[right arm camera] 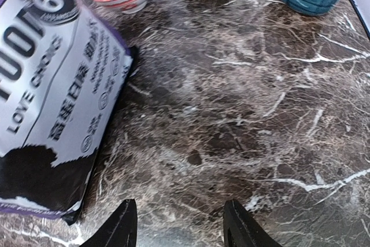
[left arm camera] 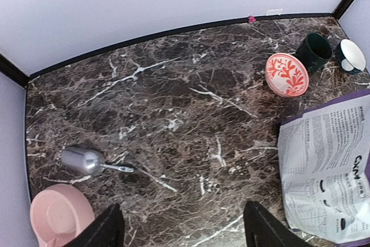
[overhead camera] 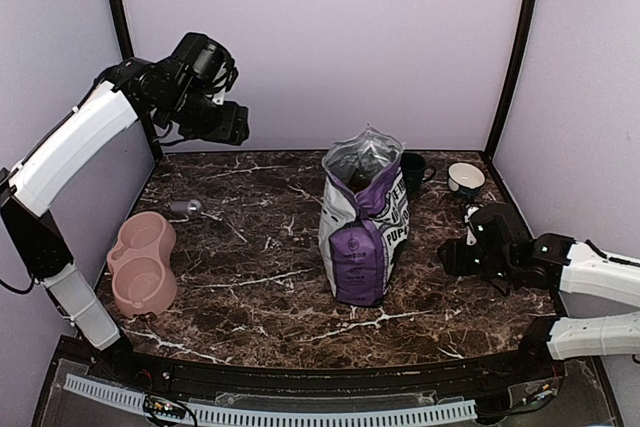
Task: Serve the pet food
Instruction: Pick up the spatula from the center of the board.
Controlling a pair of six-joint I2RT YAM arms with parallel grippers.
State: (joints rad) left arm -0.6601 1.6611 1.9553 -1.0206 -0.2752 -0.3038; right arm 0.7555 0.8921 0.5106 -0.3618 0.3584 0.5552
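Note:
No kibble shows; the purple-and-white bag [overhead camera: 362, 222] stands upright mid-table with its top open and a dark inside. The pink double bowl [overhead camera: 143, 262] lies at the left edge, with a metal scoop [overhead camera: 186, 209] behind it. My left gripper [overhead camera: 232, 125] hangs high over the back left, open and empty; its view shows the scoop [left arm camera: 84, 161], the bowl [left arm camera: 58, 215] and the bag [left arm camera: 329, 172] far below. My right gripper [overhead camera: 450, 257] is low over the table, right of the bag, open and empty [right arm camera: 180, 229]; the bag [right arm camera: 52, 96] is to its left.
Behind the bag stand a red patterned bowl [left arm camera: 287, 74], a dark green mug [overhead camera: 413, 169] and a white-and-blue bowl [overhead camera: 465, 179]. Purple walls close the back and sides. The marble table's [overhead camera: 260, 287] front edge is by the arm bases.

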